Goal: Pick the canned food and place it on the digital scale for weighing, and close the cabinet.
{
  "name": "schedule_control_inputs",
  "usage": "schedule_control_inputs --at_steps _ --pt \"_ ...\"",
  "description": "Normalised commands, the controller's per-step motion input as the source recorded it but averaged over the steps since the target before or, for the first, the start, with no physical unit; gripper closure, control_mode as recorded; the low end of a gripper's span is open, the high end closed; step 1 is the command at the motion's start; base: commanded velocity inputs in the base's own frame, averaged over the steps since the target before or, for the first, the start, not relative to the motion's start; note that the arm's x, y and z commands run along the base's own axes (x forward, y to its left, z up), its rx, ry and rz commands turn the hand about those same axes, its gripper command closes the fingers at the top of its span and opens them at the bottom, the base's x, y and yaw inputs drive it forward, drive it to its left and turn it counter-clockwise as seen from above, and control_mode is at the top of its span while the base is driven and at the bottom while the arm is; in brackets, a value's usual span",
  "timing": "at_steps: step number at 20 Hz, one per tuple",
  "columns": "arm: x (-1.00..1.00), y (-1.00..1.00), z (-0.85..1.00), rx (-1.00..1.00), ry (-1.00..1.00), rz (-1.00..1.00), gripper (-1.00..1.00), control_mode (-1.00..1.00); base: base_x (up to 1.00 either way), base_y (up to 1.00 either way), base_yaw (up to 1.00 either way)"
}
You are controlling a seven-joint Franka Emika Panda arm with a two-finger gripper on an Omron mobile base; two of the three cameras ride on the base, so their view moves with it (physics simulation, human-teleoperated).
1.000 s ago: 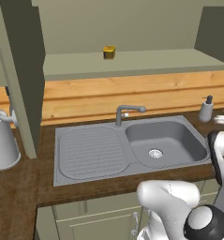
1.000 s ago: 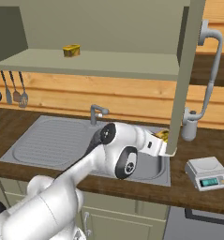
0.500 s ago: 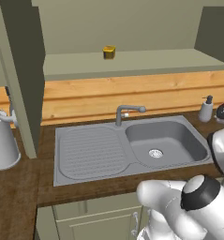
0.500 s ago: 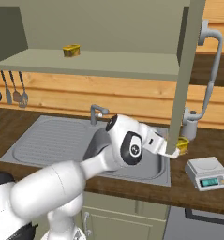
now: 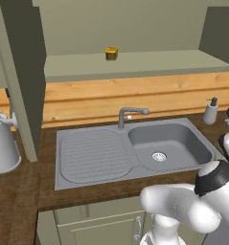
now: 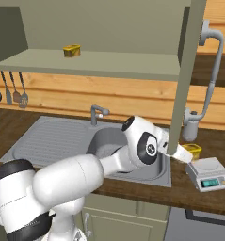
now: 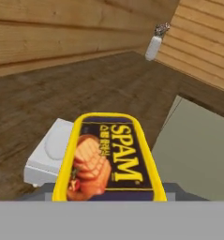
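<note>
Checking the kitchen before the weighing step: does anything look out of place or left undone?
The olive-beige wall cabinet stands open, door edge jutting over the counter. A second yellow-and-brown can sits alone on its shelf. The gripper holds the yellow canned food just short of the light-grey digital scale.

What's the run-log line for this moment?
gripper: shut on can | position: just short of scale | can: not yet set down | cabinet: door open

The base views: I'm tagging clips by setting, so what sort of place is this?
Most likely a home kitchen: a grey sink with a tap set in a dark wooden counter, an olive wall cabinet above it, and cooking utensils hanging on the wall.
</note>
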Motion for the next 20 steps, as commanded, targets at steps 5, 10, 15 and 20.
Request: schedule_control_inputs --at_steps 5,10,15,20 --pt "0.00 -0.37 -0.26 0.04 0.00 0.00 1.00 -1.00 0.00 0.00 0.00" --pt "0.08 -0.12 -0.41 0.00 0.00 0.00 1.00 -1.00 0.00 0.00 0.00" --pt "0.09 0.00 -0.40 0.00 -0.09 0.00 1.00 -1.00 0.00 0.00 0.00" --pt "0.18 0.00 -0.02 0.01 -0.22 0.00 1.00 -1.00 0.00 0.00 0.00"
